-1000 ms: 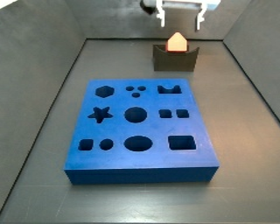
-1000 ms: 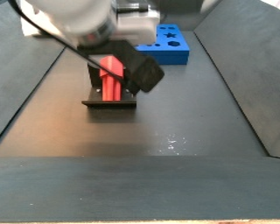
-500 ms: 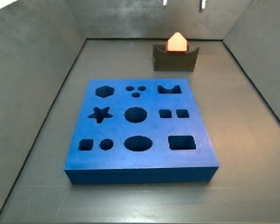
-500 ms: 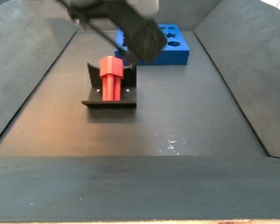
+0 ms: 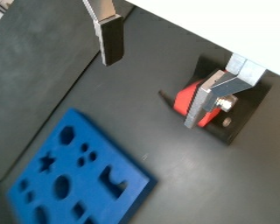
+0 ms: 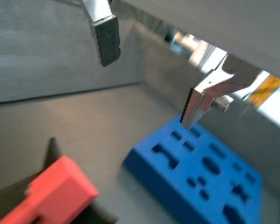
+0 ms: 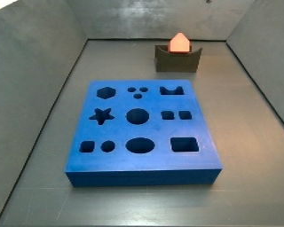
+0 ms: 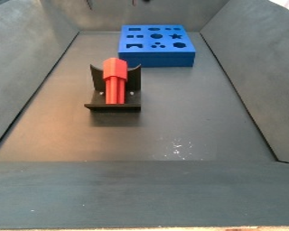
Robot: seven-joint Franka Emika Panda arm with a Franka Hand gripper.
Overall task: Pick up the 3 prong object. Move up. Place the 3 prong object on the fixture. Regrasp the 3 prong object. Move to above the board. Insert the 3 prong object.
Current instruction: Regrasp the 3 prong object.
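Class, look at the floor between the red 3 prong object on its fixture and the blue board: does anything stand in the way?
Nothing visible does. The 3 prong object sits on the fixture, bare floor reaches the board, and the open gripper hangs empty above.

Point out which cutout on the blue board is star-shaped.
The star cutout sits on the board at its edge, between the hexagon and a square hole. The end effector hangs open, high above.

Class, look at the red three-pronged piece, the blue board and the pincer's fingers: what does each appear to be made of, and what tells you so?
The 3 prong object: probably matte plastic, uniform red. The board: likely matte plastic or dense foam, even blue with crisp cutouts. The pincer, open above the floor: fingers look like bare metal, silvery and reflective, with dark pads.
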